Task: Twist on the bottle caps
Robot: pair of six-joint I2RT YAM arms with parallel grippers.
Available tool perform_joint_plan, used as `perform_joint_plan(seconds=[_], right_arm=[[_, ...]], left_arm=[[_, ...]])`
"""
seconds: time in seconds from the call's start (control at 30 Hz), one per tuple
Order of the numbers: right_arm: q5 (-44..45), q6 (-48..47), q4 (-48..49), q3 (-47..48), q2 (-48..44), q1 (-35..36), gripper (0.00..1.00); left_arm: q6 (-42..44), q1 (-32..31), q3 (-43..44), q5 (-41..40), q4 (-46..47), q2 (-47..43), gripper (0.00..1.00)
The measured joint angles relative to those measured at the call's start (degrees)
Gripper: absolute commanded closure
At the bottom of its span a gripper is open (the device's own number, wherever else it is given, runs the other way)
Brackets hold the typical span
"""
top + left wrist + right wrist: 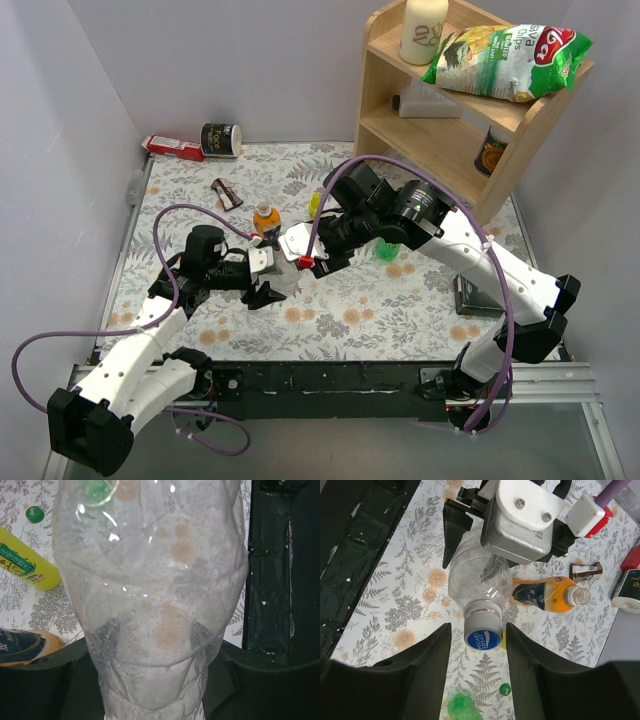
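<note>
Clamped around the clear bottle (150,580), my left tool (155,665) has one dark finger pressed against each side of the bottle's lower body. The bottle fills the middle of that wrist view. From above, it is tipped over, with its neck pointing toward my right arm. It does not touch the desk (400,310).

My right tool (478,645) faces the neck end with its jaws set narrowly apart, one on each side of the blue cap (483,634). The cap sits on the clear bottle's mouth. A strip of the flowered desk shows between the cap and one finger, while the other finger is just beside the cap. I cannot tell whether that finger touches it.

The orange bottle (545,594) stands just beyond my left tool with its mouth open. The green bottle (387,250) stands on the near side of my right arm. The green cap (35,514) lies loose on the desk, close to the green bottle and near the yellow bottle (25,562).
</note>
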Motion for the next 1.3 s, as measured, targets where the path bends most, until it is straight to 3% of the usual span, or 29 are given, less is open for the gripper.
perform_joint_plan(seconds=[0.2,0.4,0.57,0.7,0.9,1.1,1.17,1.2,1.3], right_arm=[[0.1,-1.1,0.0,0.0,0.0,0.3,0.54],[0.7,-2.1,0.1,-0.7,0.0,0.3,0.70],[0.9,-0.6,0.2,-0.3,0.5,0.3,0.74],[-0.1,6.3,-1.3,5.3,5.0,-1.2,0.75],[-5.4,22.9,-6.0,21.7,17.0,-6.7,0.76],[-6.7,32.3,-4.2,20.7,18.0,-8.7,0.76],[-6.8,33.8,-3.7,20.6,18.0,-8.8,0.71],[-6.8,34.4,-3.6,20.5,18.0,-8.9,0.59],[-6.8,34.4,-3.9,20.9,18.1,-9.0,0.36]], left_arm=[[0.2,0.0,0.1,0.2,0.0,0.4,1.00],[1.2,0.0,0.1,-0.5,-0.1,0.3,1.00],[1.5,0.0,-0.8,-1.4,1.7,-0.5,1.00],[-1.3,0.0,-3.6,-4.3,7.3,-1.9,1.00],[-6.8,0.1,-4.6,-13.1,15.3,-1.2,1.00],[-8.1,-0.9,-4.7,-17.1,15.5,-0.3,1.00],[-8.2,-1.1,-4.7,-17.6,15.5,-0.3,1.00],[-8.2,-1.1,-4.8,-17.7,15.4,-0.3,1.00],[-8.2,-1.1,-4.8,-17.8,15.2,-0.5,1.00]])
